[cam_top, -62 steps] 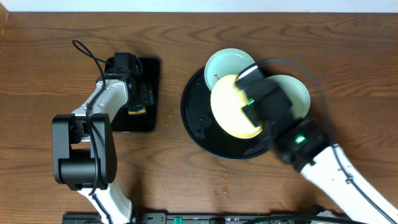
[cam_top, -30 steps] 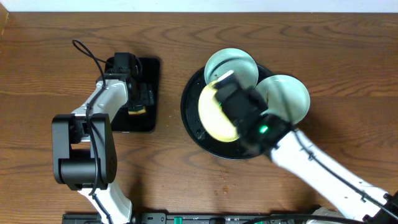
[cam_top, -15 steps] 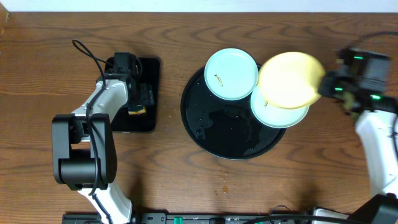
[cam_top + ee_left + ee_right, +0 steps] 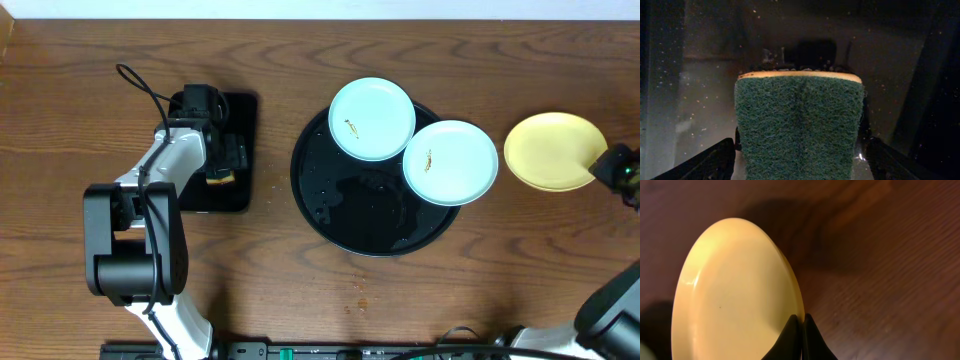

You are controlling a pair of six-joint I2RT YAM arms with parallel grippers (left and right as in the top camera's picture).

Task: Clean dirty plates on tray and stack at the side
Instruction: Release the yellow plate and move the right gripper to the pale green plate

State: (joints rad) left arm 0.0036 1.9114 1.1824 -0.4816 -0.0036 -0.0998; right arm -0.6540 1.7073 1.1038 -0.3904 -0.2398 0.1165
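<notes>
Plates are split between two places. Shut tight, the right pincer [image 4: 801, 339] pinches the rim of the yellow plate [image 4: 735, 295], an edge grip that suits so shallow a dish. It holds the plate tilted over bare table [image 4: 560, 260] to the right of the round tray [image 4: 312, 190], probably the stacking spot, and the plate looks clean. The far blue plate [image 4: 372, 118] and near blue plate [image 4: 450, 162] lie on the tray, each with a brown smear, so wiping remains. The left pincer [image 4: 800, 157] stands wide astride the sponge [image 4: 799, 115] over the small black tray [image 4: 240, 110]; whether it grips, I cannot tell
</notes>
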